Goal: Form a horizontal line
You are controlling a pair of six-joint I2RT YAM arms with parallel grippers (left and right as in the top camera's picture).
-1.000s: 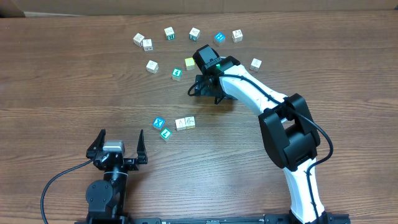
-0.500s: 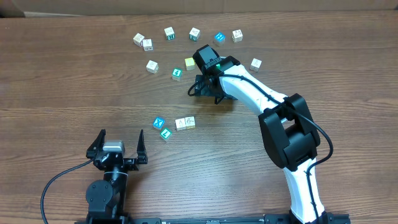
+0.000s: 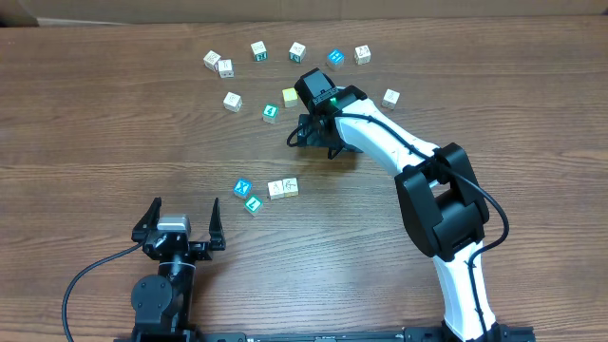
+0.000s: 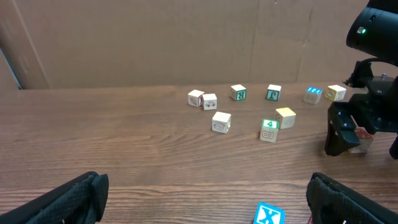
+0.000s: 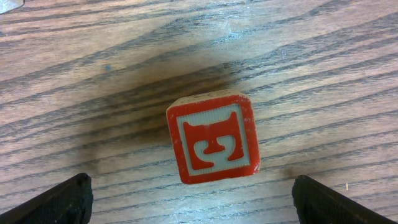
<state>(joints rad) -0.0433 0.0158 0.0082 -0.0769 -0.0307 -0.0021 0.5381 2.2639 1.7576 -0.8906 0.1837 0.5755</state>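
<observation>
The four cubes of the line sit just below the middle of the overhead view. The blue X cube (image 3: 242, 187), the left cream cube (image 3: 276, 189) and the right cream cube (image 3: 290, 186) run left to right, so the long axis of the row is already close to level across the frame. The two cream cubes touch; a gap separates them from the blue one. The teal-green cube (image 3: 253, 203) is the odd one: it sits just below and slightly right of the blue X cube, off that axis.

The left hand (image 3: 186, 204) rests at the lower left of the frame, fingers spread wide and empty, and the row lies up and to its right, near. The right hand (image 3: 313, 136) is above the middle of the frame, well apart from the row, which lies down and to its left. Its fingers (image 5: 59, 202) are spread too, gripping nothing, and the red-faced cube (image 5: 213, 144) stands on the desk (image 3: 95, 142) between them, a little turned against the wood grain.

By my reading the left hand is the nearer one for nudging the teal-green cube up into line, while the right hand is set over a cube outside the row.
</observation>
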